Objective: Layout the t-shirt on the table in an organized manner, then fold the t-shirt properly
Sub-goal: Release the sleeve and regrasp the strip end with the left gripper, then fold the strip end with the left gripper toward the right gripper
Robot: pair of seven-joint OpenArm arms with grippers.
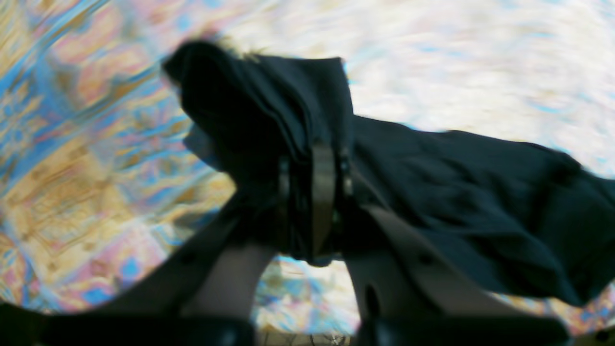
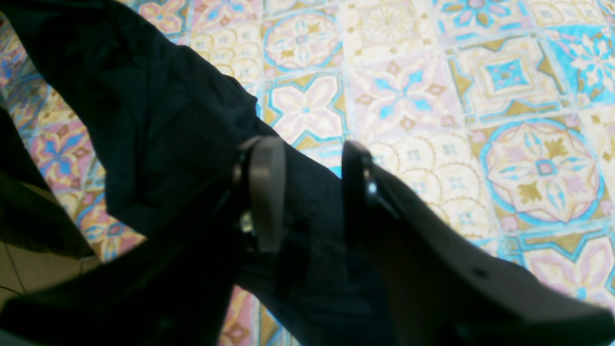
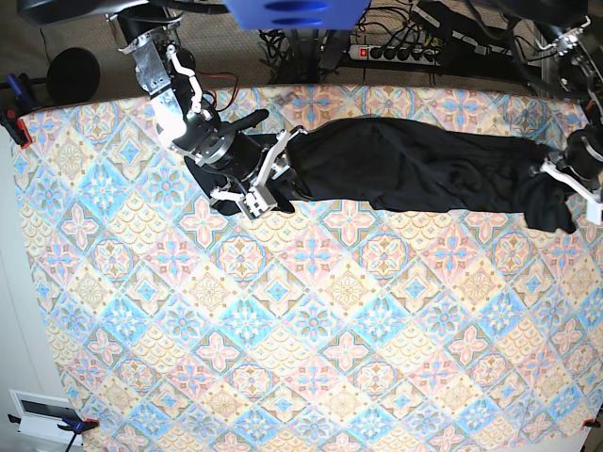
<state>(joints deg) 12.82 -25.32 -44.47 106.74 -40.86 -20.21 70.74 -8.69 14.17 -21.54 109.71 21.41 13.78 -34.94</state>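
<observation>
The black t-shirt [image 3: 415,174] lies drawn out in a long band across the far part of the tiled table [image 3: 301,330]. At its right end my left gripper [image 3: 568,181] is shut on a bunch of the fabric. In the blurred left wrist view the cloth [image 1: 456,182] is clamped in that gripper [image 1: 314,158] and trails off to the right. At the shirt's left end is my right gripper [image 3: 268,174]. Seen from the right wrist, its jaws [image 2: 310,158] stand apart, with t-shirt fabric [image 2: 144,120] lying between and under the fingers [image 2: 266,192]. A sliver of the table [image 2: 480,120] shows between them.
A power strip [image 3: 396,52] and cables lie beyond the table's far edge. Clamps [image 3: 14,122] hold the cloth at the left edge. The table's near half shows only patterned cloth.
</observation>
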